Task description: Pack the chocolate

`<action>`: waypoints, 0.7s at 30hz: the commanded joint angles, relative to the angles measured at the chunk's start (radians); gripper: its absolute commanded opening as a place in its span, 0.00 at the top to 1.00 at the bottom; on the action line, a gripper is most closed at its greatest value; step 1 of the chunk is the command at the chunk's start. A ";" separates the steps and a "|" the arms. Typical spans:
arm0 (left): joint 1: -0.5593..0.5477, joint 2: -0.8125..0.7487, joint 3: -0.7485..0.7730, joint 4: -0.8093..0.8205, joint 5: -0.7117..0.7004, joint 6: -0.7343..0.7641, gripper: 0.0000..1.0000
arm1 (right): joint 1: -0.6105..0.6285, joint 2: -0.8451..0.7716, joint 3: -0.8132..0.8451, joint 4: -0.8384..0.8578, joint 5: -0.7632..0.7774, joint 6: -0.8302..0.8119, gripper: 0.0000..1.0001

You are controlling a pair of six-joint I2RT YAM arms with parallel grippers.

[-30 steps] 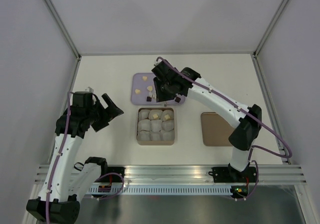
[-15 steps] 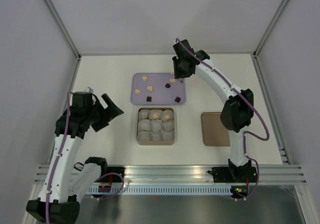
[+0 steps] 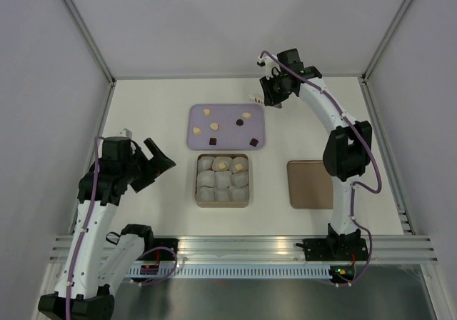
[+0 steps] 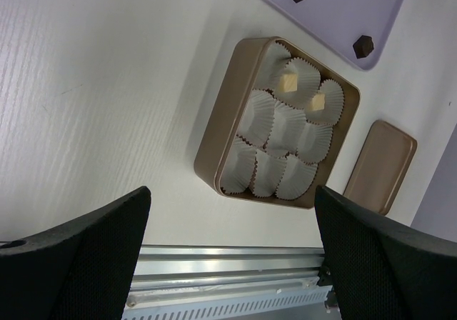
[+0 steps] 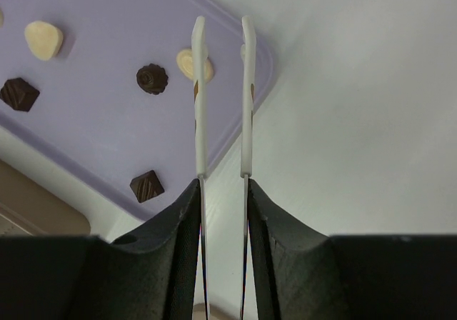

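Since a second ago the right gripper [image 3: 275, 93] has swung off the near side of the purple tray [image 3: 251, 140] and out past its far right corner. The left gripper [image 3: 156, 166] barely shifts.

We note the right fingers clamped on the tongs [image 5: 199, 106]. Their white blades stand narrow and parallel, with nothing between them. The left gripper is spread wide, empty, and well away from the tool.

Most of the chocolate [image 5: 43, 38] lies loose on the tray, ahead and left of the blades. One cream piece [image 5: 187, 63] sits right at the tip of the left blade, partly hidden behind it. Two pieces already sit in paper cups [image 4: 285, 131] in the box [image 4: 214, 141], back behind the tool on its left.

We judge this an approach for the next pick. Next move: straddle that cream piece with the tips, lower, and squeeze gently. Then carry it back to an empty cup. We cannot tell the tip height.
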 commanded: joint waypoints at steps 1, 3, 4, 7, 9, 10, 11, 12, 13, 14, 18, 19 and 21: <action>-0.006 -0.018 0.006 -0.001 -0.018 -0.025 0.01 | 0.008 0.020 0.051 0.008 -0.146 -0.169 0.64; -0.006 -0.024 0.008 0.002 -0.035 -0.020 0.00 | 0.008 0.034 0.060 -0.017 -0.152 -0.208 0.64; -0.006 -0.027 0.008 0.008 -0.042 -0.014 0.00 | 0.008 0.037 0.064 -0.023 -0.146 -0.241 0.64; -0.006 -0.045 0.006 0.016 -0.082 -0.008 0.00 | 0.008 0.058 0.069 -0.033 -0.132 -0.283 0.64; -0.006 -0.053 0.003 0.022 -0.090 -0.009 0.00 | 0.008 0.064 0.072 -0.035 -0.118 -0.294 0.63; -0.006 -0.056 0.003 0.025 -0.085 -0.009 0.01 | 0.008 0.067 0.071 -0.037 -0.115 -0.301 0.63; -0.006 -0.056 0.002 0.030 -0.087 -0.008 0.00 | 0.008 0.070 0.072 -0.043 -0.106 -0.310 0.62; -0.006 -0.059 0.002 0.033 -0.087 -0.009 0.00 | 0.008 0.070 0.075 -0.044 -0.108 -0.314 0.62; -0.006 -0.061 0.000 0.034 -0.087 -0.008 0.00 | 0.008 0.070 0.071 -0.044 -0.112 -0.318 0.62; -0.006 -0.062 -0.003 0.037 -0.093 -0.008 0.00 | 0.008 0.070 0.068 -0.047 -0.117 -0.321 0.59; -0.006 -0.077 -0.006 0.036 -0.098 -0.009 0.00 | 0.008 0.075 0.058 -0.049 -0.108 -0.334 0.58; -0.006 -0.079 -0.008 0.036 -0.098 -0.009 0.00 | 0.008 0.077 0.054 -0.049 -0.109 -0.332 0.59; -0.006 -0.084 -0.018 0.036 -0.099 -0.012 0.00 | 0.006 0.077 0.051 -0.044 -0.115 -0.334 0.58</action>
